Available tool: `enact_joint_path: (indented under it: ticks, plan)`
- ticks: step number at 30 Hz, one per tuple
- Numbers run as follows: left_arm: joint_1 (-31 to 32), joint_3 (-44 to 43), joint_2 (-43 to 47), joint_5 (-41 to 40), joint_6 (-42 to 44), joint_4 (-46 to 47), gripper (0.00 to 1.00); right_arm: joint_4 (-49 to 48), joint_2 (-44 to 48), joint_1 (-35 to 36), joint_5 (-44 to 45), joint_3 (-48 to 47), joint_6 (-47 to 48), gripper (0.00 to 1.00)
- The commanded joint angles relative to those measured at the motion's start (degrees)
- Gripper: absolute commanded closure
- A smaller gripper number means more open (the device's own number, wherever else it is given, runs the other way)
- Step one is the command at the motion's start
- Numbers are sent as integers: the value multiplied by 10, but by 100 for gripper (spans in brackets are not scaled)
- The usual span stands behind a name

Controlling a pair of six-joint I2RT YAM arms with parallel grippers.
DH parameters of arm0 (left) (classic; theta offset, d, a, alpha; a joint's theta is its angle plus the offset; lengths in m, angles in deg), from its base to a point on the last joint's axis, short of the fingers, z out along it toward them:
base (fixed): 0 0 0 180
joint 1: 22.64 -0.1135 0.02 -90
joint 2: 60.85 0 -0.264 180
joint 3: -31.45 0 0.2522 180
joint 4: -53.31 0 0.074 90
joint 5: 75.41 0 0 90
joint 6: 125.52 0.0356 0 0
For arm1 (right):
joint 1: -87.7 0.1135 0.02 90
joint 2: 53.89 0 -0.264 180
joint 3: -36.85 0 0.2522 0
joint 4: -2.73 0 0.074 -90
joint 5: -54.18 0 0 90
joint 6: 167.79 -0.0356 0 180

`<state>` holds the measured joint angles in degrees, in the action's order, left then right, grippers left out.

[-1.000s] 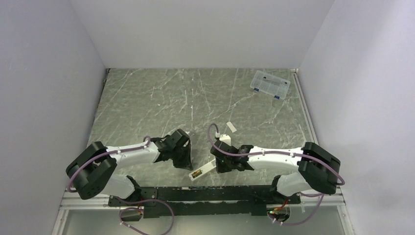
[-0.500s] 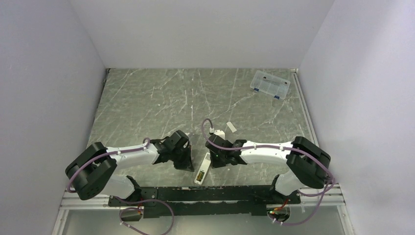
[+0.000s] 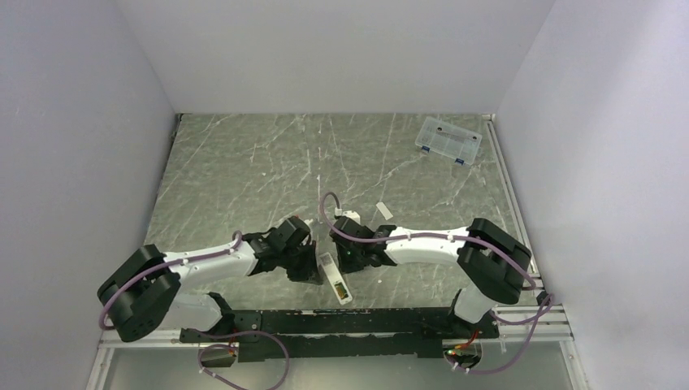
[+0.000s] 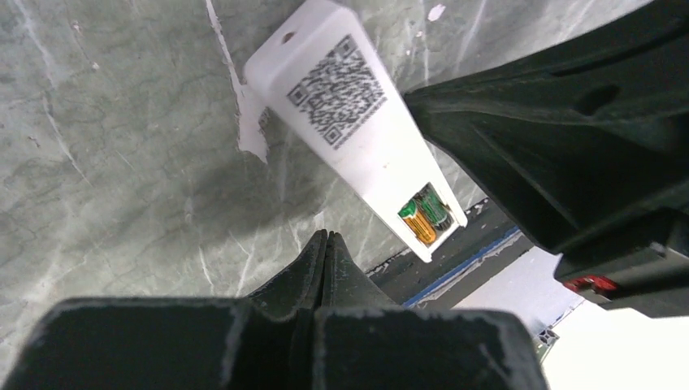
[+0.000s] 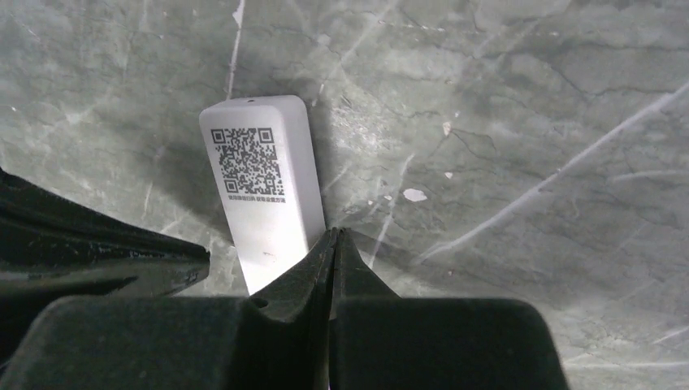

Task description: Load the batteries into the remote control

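Observation:
The white remote control [image 3: 333, 277] lies flat on the table between my two grippers, back face up with a QR label [image 4: 336, 81]. A gold battery [image 4: 416, 225] and a green battery [image 4: 435, 207] sit side by side in its open recess at the near end. My left gripper [image 3: 310, 272] is shut and empty, its tips [image 4: 327, 237] just left of the remote. My right gripper [image 3: 344, 258] is shut and empty, its tips [image 5: 333, 234] against the remote's right edge [image 5: 268, 199]. The recess is hidden in the right wrist view.
A small flat white cover piece [image 3: 383, 211] lies on the marble table behind the right arm. A clear compartment box [image 3: 448, 140] stands at the back right. The table's near edge and black rail [image 3: 341, 321] run just in front of the remote.
The remote has swung round from lying slanted to the right to lying slanted to the left. My right gripper has moved left against it; the left gripper has barely moved.

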<state>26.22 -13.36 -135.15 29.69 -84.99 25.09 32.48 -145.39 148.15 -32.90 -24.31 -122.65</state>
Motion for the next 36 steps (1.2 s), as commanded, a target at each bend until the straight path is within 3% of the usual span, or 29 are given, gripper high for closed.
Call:
enact_joint_path:
  ticks: [1,14,19,36]
  plan:
    - [4,11,37,-9,-12,-14,100,-4,-4,-2,-2,-38,20,100]
    - [4,-7,120,-46,-5,-103,100,70,51,-67,35,-79,90,100]
    - [4,-32,146,-68,3,-148,97,92,68,-117,31,-96,136,90]
    - [3,-180,247,-166,58,-334,45,84,54,-258,14,-130,251,66]
